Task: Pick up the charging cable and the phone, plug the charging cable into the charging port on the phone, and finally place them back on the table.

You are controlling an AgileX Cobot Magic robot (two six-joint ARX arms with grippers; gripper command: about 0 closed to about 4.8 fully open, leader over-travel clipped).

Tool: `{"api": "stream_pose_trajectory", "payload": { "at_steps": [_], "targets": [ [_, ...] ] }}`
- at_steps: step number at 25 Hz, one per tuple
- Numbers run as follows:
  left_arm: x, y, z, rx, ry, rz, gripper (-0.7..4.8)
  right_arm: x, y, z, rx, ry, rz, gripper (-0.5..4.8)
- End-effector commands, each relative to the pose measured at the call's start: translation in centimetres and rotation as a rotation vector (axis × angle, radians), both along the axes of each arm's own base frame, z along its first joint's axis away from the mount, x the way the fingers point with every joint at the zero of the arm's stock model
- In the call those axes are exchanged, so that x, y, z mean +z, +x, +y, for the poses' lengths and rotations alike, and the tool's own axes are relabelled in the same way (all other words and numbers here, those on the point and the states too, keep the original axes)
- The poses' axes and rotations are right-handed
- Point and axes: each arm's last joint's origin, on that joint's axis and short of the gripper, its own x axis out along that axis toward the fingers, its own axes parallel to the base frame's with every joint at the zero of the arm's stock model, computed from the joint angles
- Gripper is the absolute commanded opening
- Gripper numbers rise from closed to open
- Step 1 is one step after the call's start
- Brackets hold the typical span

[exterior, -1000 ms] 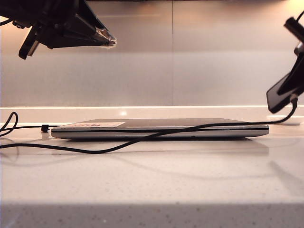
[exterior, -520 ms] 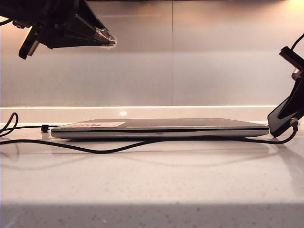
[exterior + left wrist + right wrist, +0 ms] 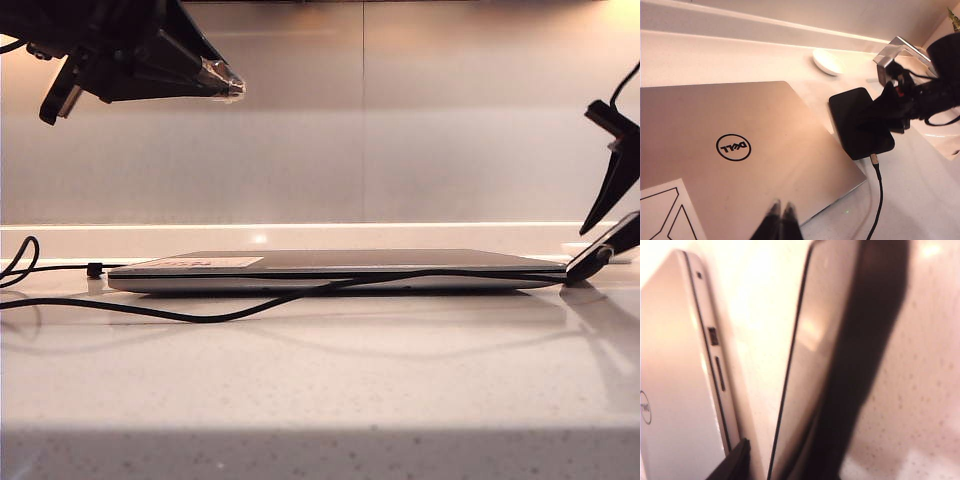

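Exterior view: the phone (image 3: 603, 252) lies at the right edge of the picture, just beside the right end of the closed silver laptop (image 3: 340, 270), its near end down on the worktop (image 3: 320, 380) and its far end tilted up. The charging cable (image 3: 240, 310) runs from the phone's lower end along the laptop's front edge, sags onto the worktop and leads off to the left, with a small black clip (image 3: 95, 269) on it. The right claw (image 3: 612, 165) hangs just above the phone, its jaws parted; whether a fingertip touches the phone cannot be told. The left claw (image 3: 228, 85) hangs high at the upper left, well apart from everything, its jaws clenched on nothing. In the left wrist view the plug sits in the phone's (image 3: 860, 122) port, the left claw's fingertips (image 3: 780, 222) are pressed together, and a small white dish (image 3: 828, 62) rests beyond the laptop (image 3: 740, 160)
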Motion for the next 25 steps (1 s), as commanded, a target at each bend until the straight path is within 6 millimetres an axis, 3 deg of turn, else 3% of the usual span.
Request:
{"api": "stream_pose_trajectory", "payload": {
  "at_steps": [1,13,15,17,21,25],
  "targets": [
    [0.3,0.0,0.0,-0.001,-0.007,-0.014,-0.06,1.6,0.2,-0.2,0.016,-0.090,-0.024,1.69],
    [0.3,0.0,0.0,-0.002,-0.004,-0.017,-0.06,5.8,0.6,-0.6,0.010,-0.237,-0.046,1.60],
    [0.3,0.0,0.1,0.001,-0.004,-0.017,-0.06,6.9,0.4,-0.5,0.011,-0.237,-0.059,0.89],
    [0.4,0.1,0.3,0.008,-0.005,-0.018,-0.06,7.6,-0.1,-0.4,0.008,-0.242,-0.083,0.51],
    [0.9,-0.1,0.9,0.026,-0.004,-0.038,-0.06,9.4,-1.3,0.0,0.001,-0.276,-0.144,0.13],
    [1.4,-0.8,2.4,0.044,0.092,-0.109,-0.06,11.5,-3.6,1.2,0.045,-0.426,-0.251,-0.01]
  ]
}}
